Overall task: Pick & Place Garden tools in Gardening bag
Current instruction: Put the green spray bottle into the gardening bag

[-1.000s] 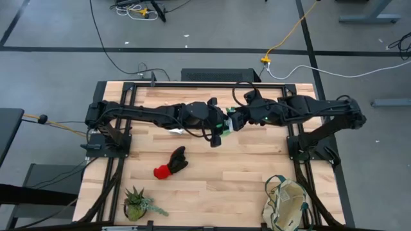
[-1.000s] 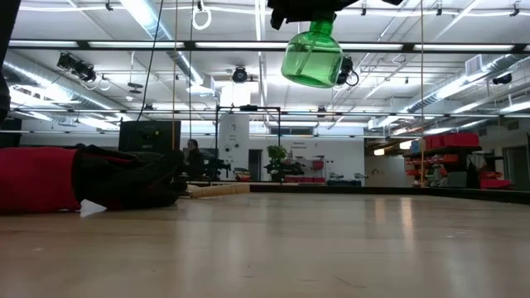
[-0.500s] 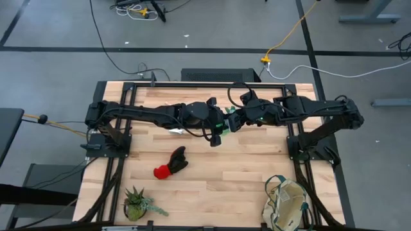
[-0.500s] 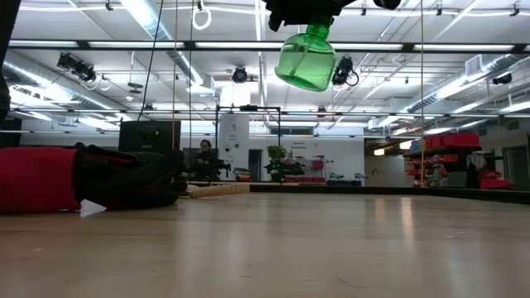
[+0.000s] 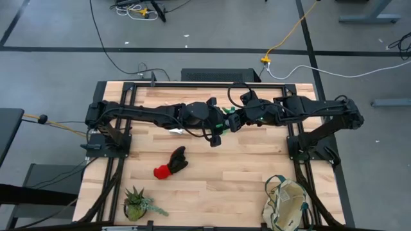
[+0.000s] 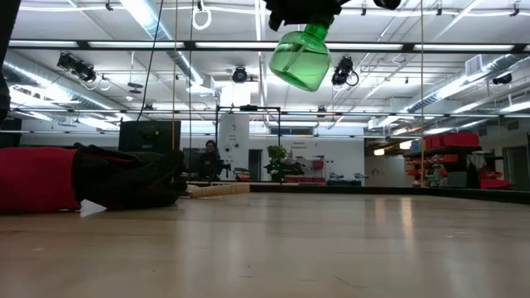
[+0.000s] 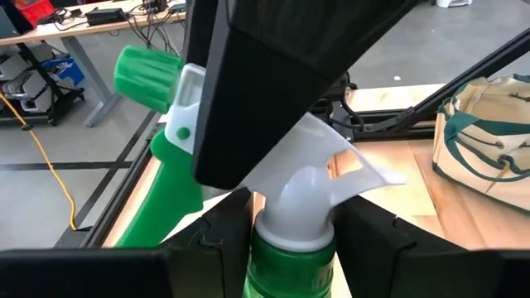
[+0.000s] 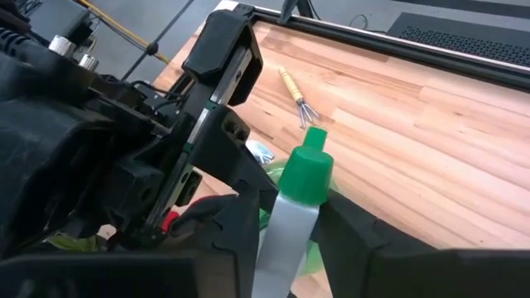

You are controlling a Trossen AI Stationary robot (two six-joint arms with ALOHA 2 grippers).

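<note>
1. Held aloft over the table (image 5: 212, 183), upper centre of the high view: green spray bottle (image 6: 300, 60), tilted, gripped from both sides.
2. Left gripper (image 7: 291, 236) clenched on the bottle's white neck, just below the trigger head.
3. Right gripper (image 8: 286, 236) clamped around the white nozzle stem beneath the green tip; both arms meeting mid-table.
4. Lying on the wood, lower left of centre: red-and-black gloves (image 5: 171, 164).
5. Resting farther back: wooden-handled rake (image 8: 296, 96).
6. Standing at lower right of the high view: gardening bag (image 5: 287, 204), mouth upward.
7. Sitting at lower left corner: spiky potted plant (image 5: 137, 204).
</note>
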